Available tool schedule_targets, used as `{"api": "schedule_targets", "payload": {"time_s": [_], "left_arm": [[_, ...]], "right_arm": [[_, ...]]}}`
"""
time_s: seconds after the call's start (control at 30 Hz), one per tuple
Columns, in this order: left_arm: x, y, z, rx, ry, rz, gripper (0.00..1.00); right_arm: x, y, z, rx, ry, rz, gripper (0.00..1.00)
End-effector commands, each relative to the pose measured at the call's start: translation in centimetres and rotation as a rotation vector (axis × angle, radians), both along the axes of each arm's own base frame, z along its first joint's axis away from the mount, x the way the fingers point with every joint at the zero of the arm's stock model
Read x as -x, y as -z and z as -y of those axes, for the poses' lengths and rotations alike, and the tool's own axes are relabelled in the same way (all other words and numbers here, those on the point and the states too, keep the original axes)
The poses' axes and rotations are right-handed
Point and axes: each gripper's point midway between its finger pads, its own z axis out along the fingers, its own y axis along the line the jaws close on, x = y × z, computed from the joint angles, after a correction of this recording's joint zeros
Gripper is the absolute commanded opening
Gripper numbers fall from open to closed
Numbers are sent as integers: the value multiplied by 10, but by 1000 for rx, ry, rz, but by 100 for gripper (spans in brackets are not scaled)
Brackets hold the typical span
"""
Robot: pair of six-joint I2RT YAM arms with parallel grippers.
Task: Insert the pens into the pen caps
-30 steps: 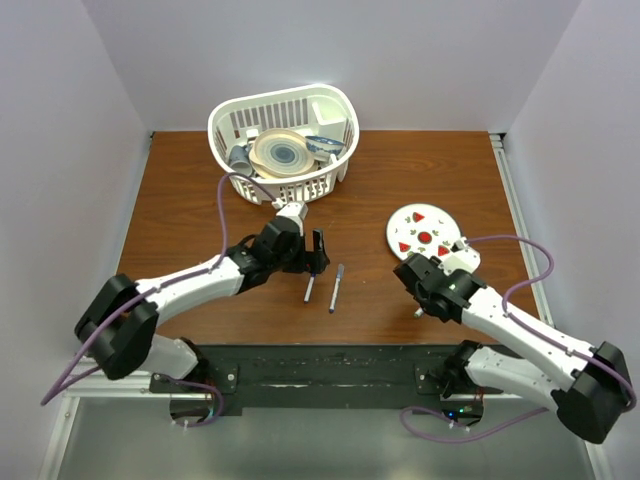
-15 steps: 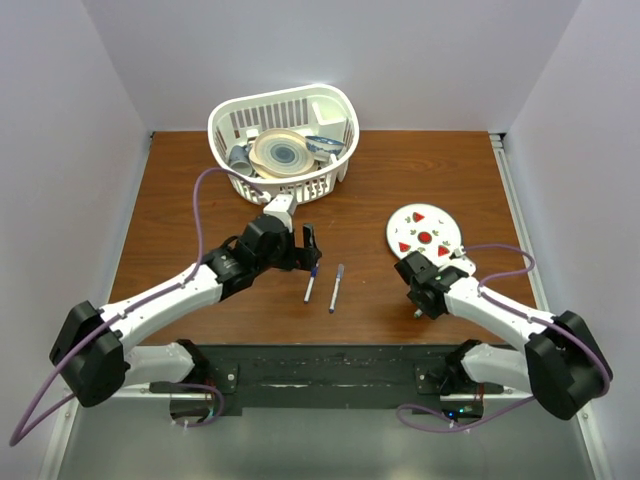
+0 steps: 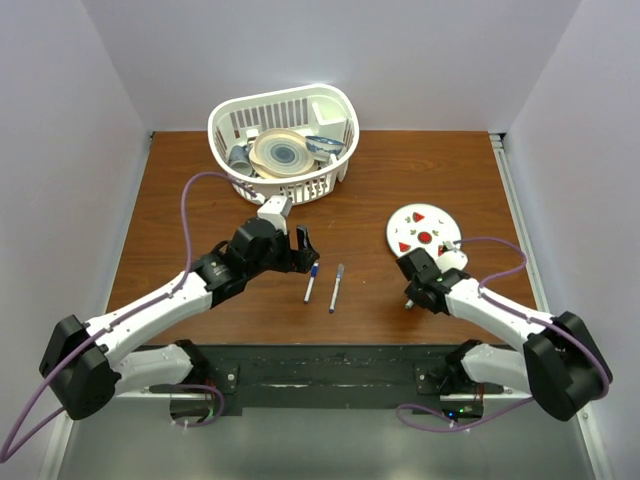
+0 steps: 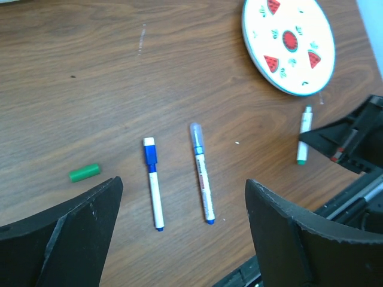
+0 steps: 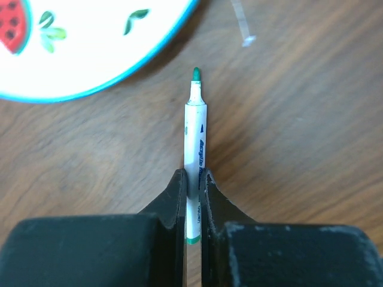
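From above, the left gripper hangs spread wide and empty, with the blue-banded pen and the second pen just ahead of it. The right gripper sits low beside the plate. In the left wrist view both pens lie between the parted fingers, and the green cap lies just off the left one. In the right wrist view the jaws are clenched on the green-tipped pen, whose tip points ahead at the plate's rim.

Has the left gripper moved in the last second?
Yes: the left gripper drifted left and slightly toward the basket, away from the nearer pen.
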Motion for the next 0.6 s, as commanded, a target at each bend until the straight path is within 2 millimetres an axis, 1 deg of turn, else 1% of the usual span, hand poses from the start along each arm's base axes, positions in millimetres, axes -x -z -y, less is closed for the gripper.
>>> {"api": "schedule_targets", "payload": {"time_s": [0.0,0.07,0.13,0.17,0.2,0.23,0.27,0.3,0.33,0.37,0.4,0.43,0.47,0.5,0.53,0.57], "left_arm": [[1,-22,13,106,42,35,87],[1,-25,20,132,63,38,85],[4,-26,31,176,101,20,84],[4,-26,34,187,109,16,84],[2,-33,40,221,117,31,83],[2,-31,44,229,133,21,83],[2,-33,49,246,148,18,82],[0,-39,55,277,158,27,82],[2,-34,61,286,185,9,82],[2,-34,66,302,197,2,82],[3,-41,74,344,223,1,82],[2,-34,79,352,233,-19,82],[3,-35,83,369,249,-27,81],[3,-37,89,401,263,-32,81],[5,-30,94,406,282,-62,80],[6,-27,97,414,295,-75,79]], "right_arm": [[-7,-14,-39,-132,-223,30,0],[-6,-21,-56,-193,-323,37,0],[-8,-31,-72,-257,-391,75,0],[-7,-38,-87,-313,-457,88,0],[-7,-41,-95,-341,-495,101,0],[-6,-44,-101,-363,-525,112,0],[-9,-52,-112,-390,-567,151,0],[-8,-59,-119,-410,-599,181,0],[-7,-64,-126,-430,-633,200,0],[-6,-73,-136,-440,-679,241,0],[-6,-82,-142,-453,-707,276,0],[-5,-87,-147,-459,-732,297,0],[-1,-96,-157,-471,-776,334,0],[-1,-102,-162,-478,-794,356,0],[1,-109,-165,-488,-808,384,0],[3,-117,-172,-502,-834,414,0]]}}
